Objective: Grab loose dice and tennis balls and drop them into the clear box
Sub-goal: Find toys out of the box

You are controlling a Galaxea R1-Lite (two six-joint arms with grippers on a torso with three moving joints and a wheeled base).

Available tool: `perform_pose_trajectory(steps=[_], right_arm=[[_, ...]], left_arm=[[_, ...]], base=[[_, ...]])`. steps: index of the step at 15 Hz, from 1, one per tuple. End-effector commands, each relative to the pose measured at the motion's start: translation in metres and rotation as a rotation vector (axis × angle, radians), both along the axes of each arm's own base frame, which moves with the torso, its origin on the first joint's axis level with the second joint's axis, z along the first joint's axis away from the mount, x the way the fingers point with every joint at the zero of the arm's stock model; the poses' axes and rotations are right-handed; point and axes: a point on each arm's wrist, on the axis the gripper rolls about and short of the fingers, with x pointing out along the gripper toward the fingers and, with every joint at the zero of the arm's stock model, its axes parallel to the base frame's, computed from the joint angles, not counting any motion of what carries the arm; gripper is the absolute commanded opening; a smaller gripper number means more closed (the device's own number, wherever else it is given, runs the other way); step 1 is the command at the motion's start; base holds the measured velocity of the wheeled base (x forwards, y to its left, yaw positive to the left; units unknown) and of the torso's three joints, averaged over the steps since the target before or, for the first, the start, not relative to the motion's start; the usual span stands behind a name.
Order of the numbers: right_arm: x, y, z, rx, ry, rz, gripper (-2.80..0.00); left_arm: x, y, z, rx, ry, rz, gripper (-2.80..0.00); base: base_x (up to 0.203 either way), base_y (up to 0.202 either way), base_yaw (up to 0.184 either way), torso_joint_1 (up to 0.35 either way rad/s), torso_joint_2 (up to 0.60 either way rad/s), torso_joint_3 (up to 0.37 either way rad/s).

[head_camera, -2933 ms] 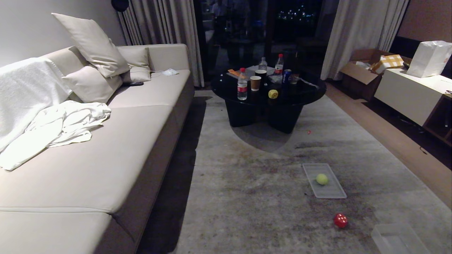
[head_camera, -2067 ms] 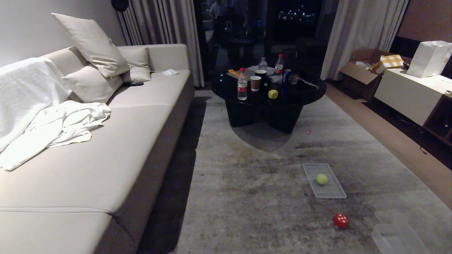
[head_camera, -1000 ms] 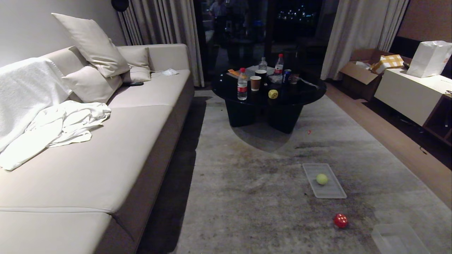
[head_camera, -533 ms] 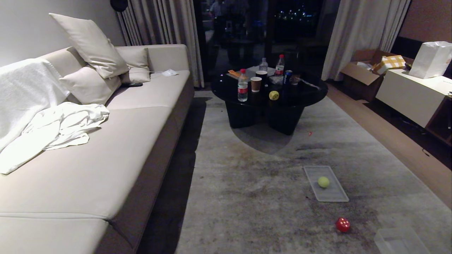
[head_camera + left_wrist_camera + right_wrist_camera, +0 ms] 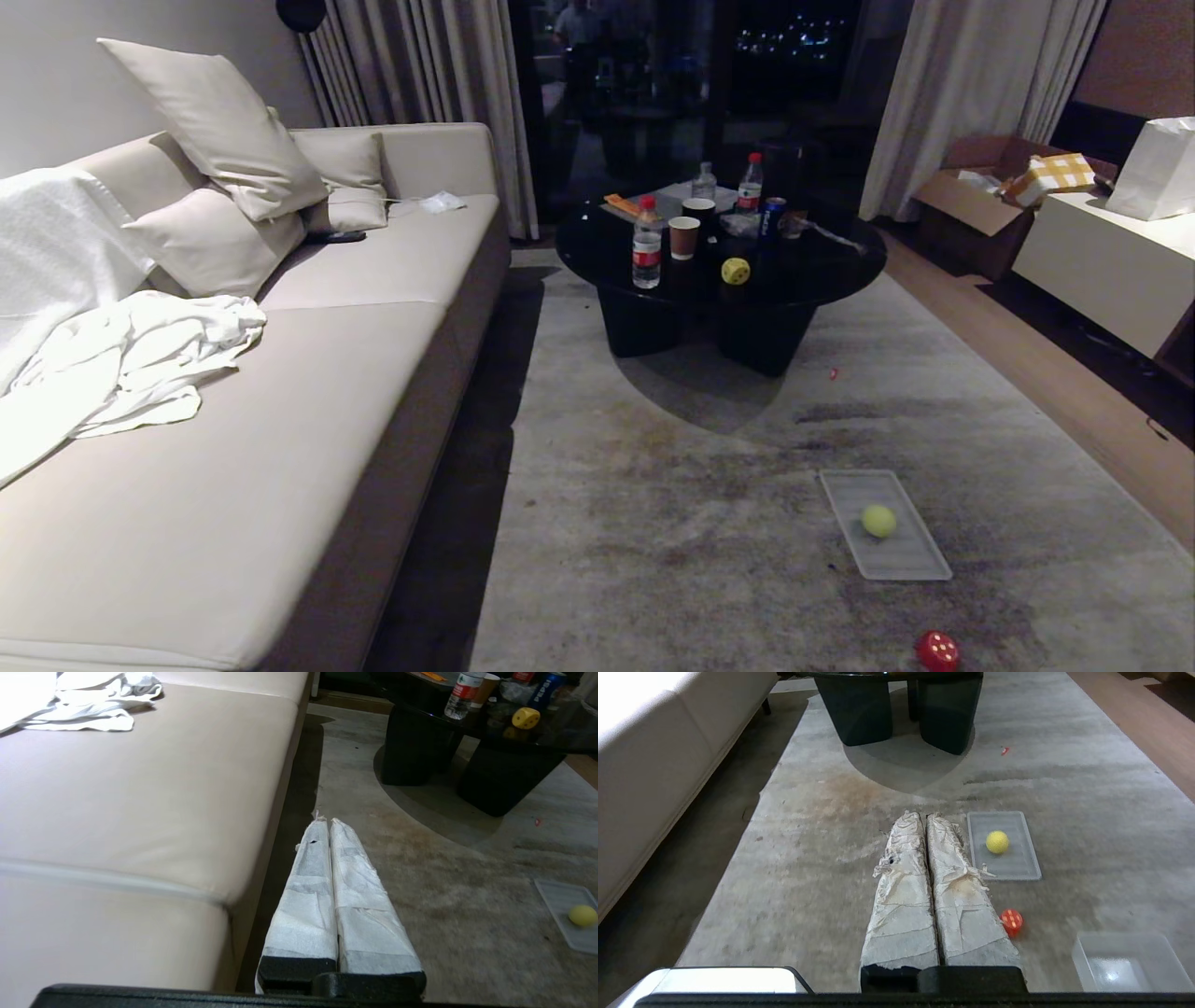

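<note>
- The left gripper [image 5: 329,823] and the right gripper [image 5: 924,817] both hang above the rug [image 5: 672,485] with their wrapped fingers pressed together, holding nothing.
- A tennis ball [image 5: 997,842] lies on a flat ribbed lid [image 5: 1020,868] on the rug. A red die [image 5: 1011,920] sits between that lid and the clear box [image 5: 1083,956], near both.
- A yellow die [image 5: 736,272] rests on the black coffee table [image 5: 822,266], among bottles and cups.
- The step in hand looks like approaching the first pick. The red die seems the nearest choice.
- To do it well, part the right fingers wider than the die before descending, centre over it, and close gently, since it may roll.
</note>
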Motion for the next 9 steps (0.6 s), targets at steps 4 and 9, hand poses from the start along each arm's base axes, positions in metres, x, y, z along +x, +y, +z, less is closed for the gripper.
perform_pose_trajectory(steps=[4, 9], right_arm=[[0.0001, 0.0, -0.0001, 0.0, 0.003, 0.001, -2.8], [0.0001, 0.0, -0.0001, -0.003, 0.003, 0.001, -2.8]], left_arm=[[0.0002, 0.0001, -0.0006, 0.005, 0.005, 0.003, -2.8], [0.0002, -0.0001, -0.0007, 0.023, 0.007, -0.004, -2.8]], base=[[0.185, 0.0, -0.001, 0.002, 0.0, 0.002], [0.043, 0.0, 0.002, 0.002, 0.0, 0.0]])
